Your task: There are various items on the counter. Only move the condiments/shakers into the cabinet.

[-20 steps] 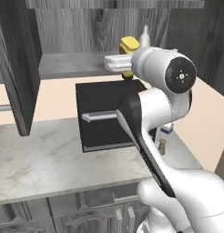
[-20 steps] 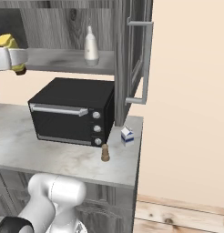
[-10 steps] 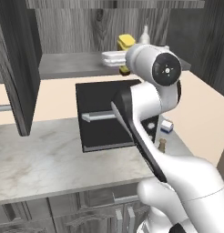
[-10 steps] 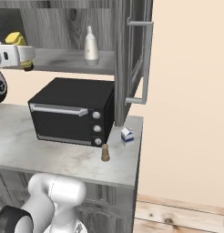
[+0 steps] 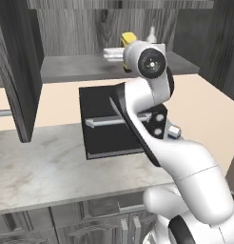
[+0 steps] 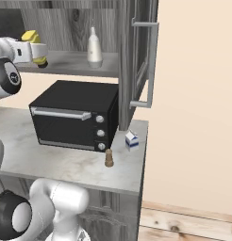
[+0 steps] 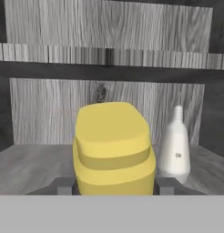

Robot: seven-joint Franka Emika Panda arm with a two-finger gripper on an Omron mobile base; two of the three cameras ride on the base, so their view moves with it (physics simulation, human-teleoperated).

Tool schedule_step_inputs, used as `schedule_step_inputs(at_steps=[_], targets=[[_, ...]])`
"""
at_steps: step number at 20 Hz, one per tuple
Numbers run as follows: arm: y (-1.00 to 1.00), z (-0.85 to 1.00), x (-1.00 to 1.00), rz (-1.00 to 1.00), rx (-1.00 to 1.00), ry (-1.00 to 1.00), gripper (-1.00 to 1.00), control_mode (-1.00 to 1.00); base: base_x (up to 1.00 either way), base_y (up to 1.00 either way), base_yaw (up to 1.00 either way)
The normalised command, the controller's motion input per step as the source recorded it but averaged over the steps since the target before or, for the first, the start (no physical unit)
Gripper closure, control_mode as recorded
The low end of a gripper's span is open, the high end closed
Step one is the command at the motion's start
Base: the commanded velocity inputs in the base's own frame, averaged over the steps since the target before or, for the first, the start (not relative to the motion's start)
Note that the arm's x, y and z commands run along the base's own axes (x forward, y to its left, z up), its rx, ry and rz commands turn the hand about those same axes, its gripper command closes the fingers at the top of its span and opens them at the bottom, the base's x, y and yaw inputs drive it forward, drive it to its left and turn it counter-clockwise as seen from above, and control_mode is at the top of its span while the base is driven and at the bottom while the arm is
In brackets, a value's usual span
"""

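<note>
Item: yellow squeeze bottle (image 7: 114, 150). Held in the claw (image 6: 37, 54) of the white arm, whose fingers stand partly apart and are closed against the bottle's sides. The bottle is up at the level of the grey shelf (image 6: 70, 63) of the dark grey wood-grain wall cabinet (image 5: 24, 71), towards the shelf's left part as the right base camera has it; whether its base touches the shelf cannot be told.

Item: white narrow-necked bottle (image 6: 94, 47). Upright on the same cabinet shelf, near the front edge, to the right of the yellow bottle and apart from it in the hand camera's view.

Item: small brown wooden mill-shaped shaker (image 6: 109, 157). Upright on the light grey marble-patterned counter (image 5: 47, 167), near the front edge, just beside the front right corner of the black toaster oven (image 6: 75, 115).

Item: small blue-and-white box (image 6: 131, 139). On the counter to the right of the toaster oven, behind the brown shaker and apart from it.

Item: tall dark cabinet door (image 6: 139, 61). Swung open, edge towards the right base camera, with a long grey handle.
</note>
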Motion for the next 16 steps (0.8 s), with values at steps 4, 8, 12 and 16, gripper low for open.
schedule_step_inputs(at_steps=[4,8,12,16], targets=[[-0.12,0.0,0.39,-0.12,0.07,0.0,1.0,-1.0,0.0,0.0,0.0],[-0.19,0.0,0.09,-0.12,0.16,0.0,1.0,-1.0,0.0,0.0,0.0],[-0.1,0.0,0.0,-0.06,0.17,0.0,1.0,-1.0,0.0,0.0,0.0],[0.0,-0.01,0.0,0.0,0.05,0.0,1.0,-1.0,0.0,0.0,0.0]])
